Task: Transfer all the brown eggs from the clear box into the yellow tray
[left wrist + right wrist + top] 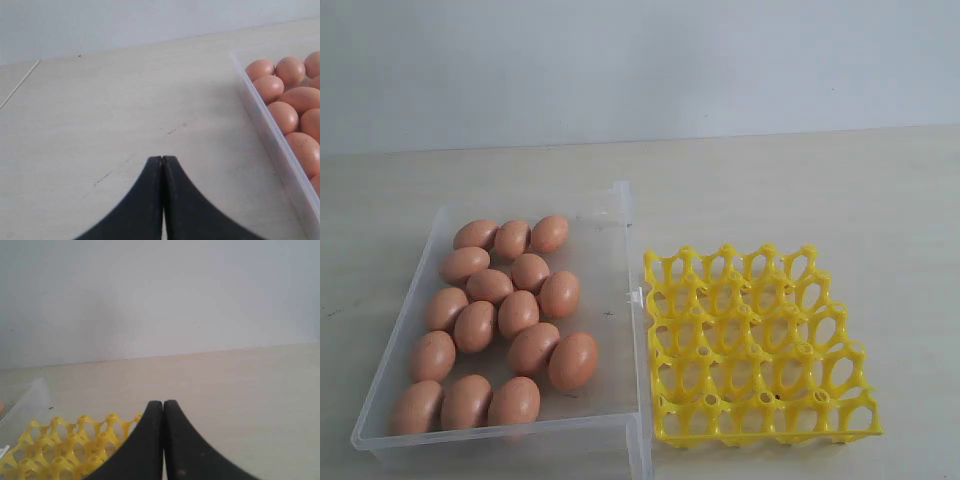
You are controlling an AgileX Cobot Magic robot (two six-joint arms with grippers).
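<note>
Several brown eggs lie close together in the clear box on the left of the exterior view. Right beside it stands the yellow tray, with none of its cups holding an egg. Neither arm shows in the exterior view. My left gripper is shut with nothing in it, over bare table beside the clear box, some brown eggs showing behind its wall. My right gripper is shut and empty too, with a part of the yellow tray beside it.
A pale wooden table carries the box and tray. A plain light wall runs along its far edge. A thin seam crosses the tabletop in the left wrist view.
</note>
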